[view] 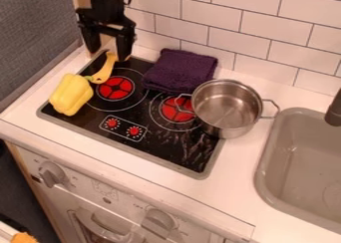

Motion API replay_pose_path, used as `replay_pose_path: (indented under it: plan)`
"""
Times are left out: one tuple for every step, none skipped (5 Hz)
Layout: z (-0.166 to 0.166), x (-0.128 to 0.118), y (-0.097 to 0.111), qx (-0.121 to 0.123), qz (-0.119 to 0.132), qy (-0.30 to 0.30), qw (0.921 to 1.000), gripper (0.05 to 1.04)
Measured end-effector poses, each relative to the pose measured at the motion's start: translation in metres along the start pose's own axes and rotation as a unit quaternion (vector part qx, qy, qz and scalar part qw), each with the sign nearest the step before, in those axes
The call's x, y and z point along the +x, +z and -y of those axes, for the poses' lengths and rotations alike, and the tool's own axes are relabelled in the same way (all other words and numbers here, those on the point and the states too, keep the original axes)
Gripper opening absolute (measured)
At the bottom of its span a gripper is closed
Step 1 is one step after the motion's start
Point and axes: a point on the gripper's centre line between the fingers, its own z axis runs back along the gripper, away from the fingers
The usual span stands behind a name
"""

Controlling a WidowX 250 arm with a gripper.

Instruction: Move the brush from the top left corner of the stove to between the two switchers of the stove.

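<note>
The white countertop (230, 192) carries everything, with the black cooktop (73, 118) set on it and the grey sink (264, 160) to the right. A stainless-steel pot (230, 112) with 2 handles sits partly over the right red burner (174, 110), and a folded purple towel (180, 71) lies at the cooktop's back edge. The black gripper (108, 55) hangs over the upper-left corner, fingers spread apart, gripping nothing. Below at the left, a yellow bell pepper (71, 94) lies close to the brush (103, 73), whose curved yellow body slants from beneath the gripper to the rim of the left red burner (115, 87). Which end has bristles I can't tell. It should be light, stiff and hardly fragile, but smooth enough to skate or pivot on that glossy top. I'd take it across the middle of the curve, near its balance, keeping clear of the pepper's stem, then set it down gently between the 2 small red dials (112, 123) near the front edge.
</note>
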Motion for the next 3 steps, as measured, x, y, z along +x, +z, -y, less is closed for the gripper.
replay_pose_path:
  plan:
    - [-0.003,-0.002,-0.002,0.011,-0.003,0.008,0.9999,0.999]
    - [-0.010,0.000,-0.016,0.028,-0.022,0.015,0.9993,0.999]
    - [-0.014,0.005,-0.021,0.035,-0.029,0.024,0.9987,0.999]
